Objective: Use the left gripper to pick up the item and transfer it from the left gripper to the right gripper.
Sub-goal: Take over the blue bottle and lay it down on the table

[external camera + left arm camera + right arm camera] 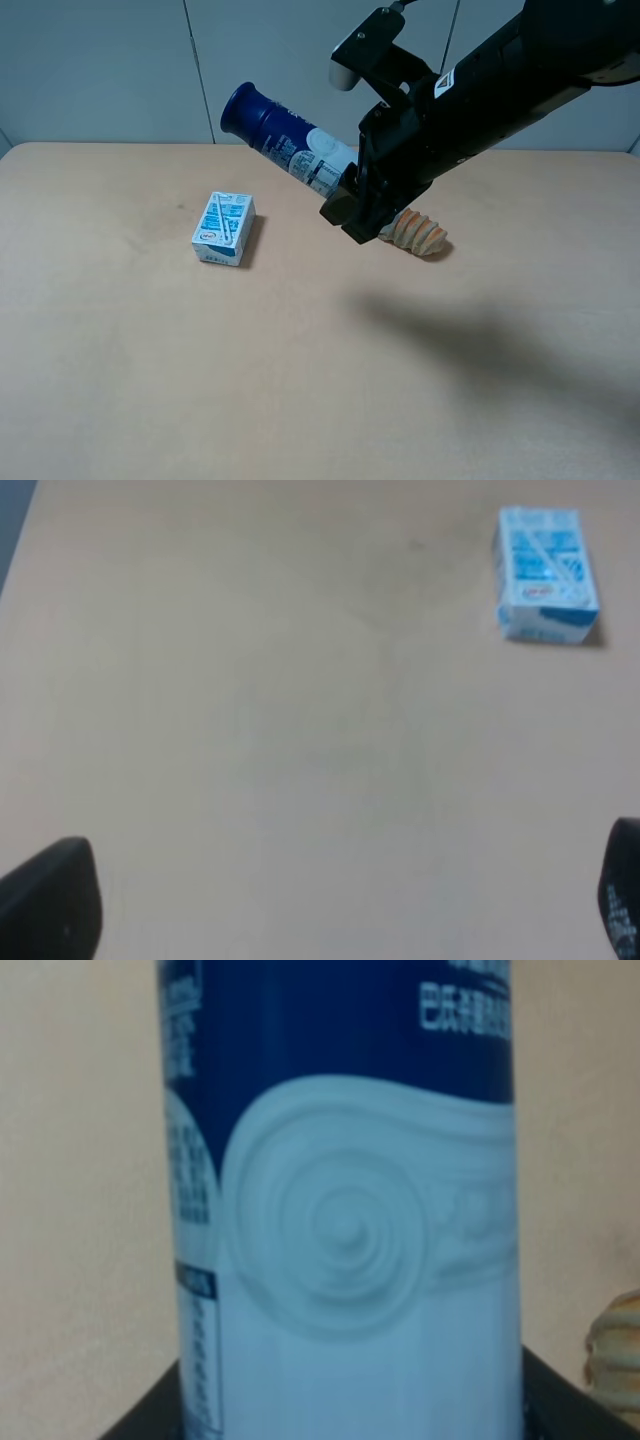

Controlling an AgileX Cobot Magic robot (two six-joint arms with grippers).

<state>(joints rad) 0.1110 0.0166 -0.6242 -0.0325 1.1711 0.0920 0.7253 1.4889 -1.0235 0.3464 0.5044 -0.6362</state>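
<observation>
**Bottle aloft in the right claw, held by its white end**

The bottle (pixel 283 143) hangs in the air in the upper middle of the high view. It is tilted, with its dark blue cap toward the upper left and its white labelled end running down into the right gripper (pixel 347 197). That gripper's jaws are closed on the lower body. In the right wrist view the bottle fills the frame, with black jaw edges on either side of its base.

The left gripper (pixel 335 905) shows only in its own wrist view, as two dark tips at the lower corners. The jaws stand wide apart with nothing between them, above bare table (pixel 250 730).

The carton (pixel 224 228) lies left of centre, and the bread roll (pixel 418 234) sits just beyond the right claw.

The bottle looks rigid, smooth and glossy, so it is probably slippery across its round wall. Held at one end, its long blue part overhangs and could pivot if the contents are heavy. A squeeze square across the cylinder, nearer the middle, would likely sit steadier.
</observation>
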